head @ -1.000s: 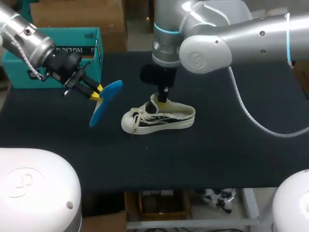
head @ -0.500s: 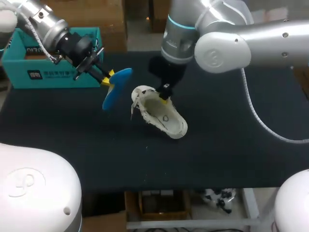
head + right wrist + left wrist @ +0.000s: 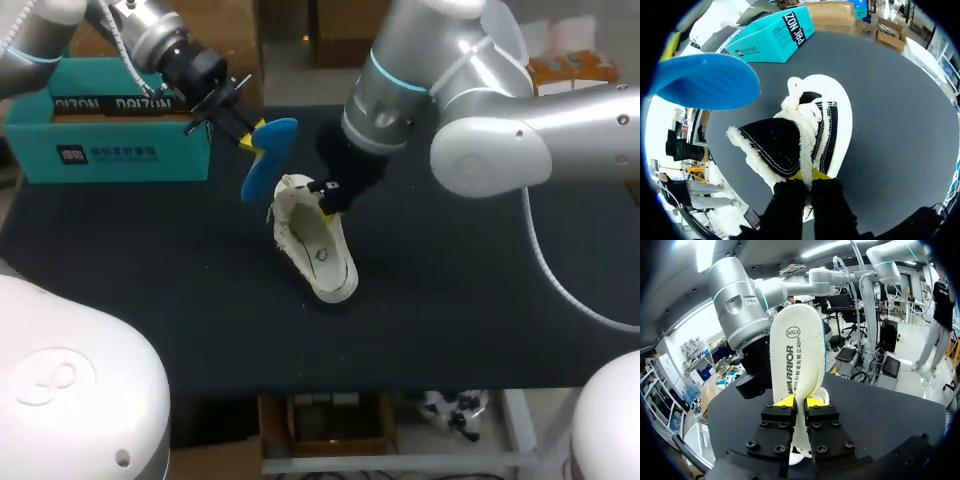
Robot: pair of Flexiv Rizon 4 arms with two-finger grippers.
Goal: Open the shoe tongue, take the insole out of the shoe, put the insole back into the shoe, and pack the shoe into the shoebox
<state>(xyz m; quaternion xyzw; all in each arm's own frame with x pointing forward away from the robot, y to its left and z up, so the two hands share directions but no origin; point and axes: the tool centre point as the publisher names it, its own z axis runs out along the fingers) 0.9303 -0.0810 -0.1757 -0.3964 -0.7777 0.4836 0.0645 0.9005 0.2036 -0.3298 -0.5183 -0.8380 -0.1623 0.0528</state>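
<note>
Black table (image 3: 500, 320), shoe (image 3: 318, 248) mid-table — R claw (image 3: 326, 205) pinching tongue (image 3: 775, 145), L claw (image 3: 251, 139) gripping insole (image 3: 270, 160)

Shoe (image 3: 318, 246) on table (image 3: 480, 300) centre, insole (image 3: 268, 160) raised just behind-left of it, shoebox (image 3: 100, 152) at far-left rear.

the insole (image 3: 268, 160) is showing bright blue on one face, cream-white with black print on the other. the shoe (image 3: 318, 245) is showing an off-white outer and sole, cream fleecy lining, black side panels with white stitching, white laces. the shoebox (image 3: 100, 150) at the desk's far left corner is showing teal with white lettering. the desk (image 3: 480, 300) is looking plain black. the left gripper (image 3: 252, 139) and right gripper (image 3: 326, 205) are both showing black bodies with bright yellow tips. the left arm (image 3: 150, 30) and right arm (image 3: 520, 110) are showing silver shells with light blue rings.
</note>
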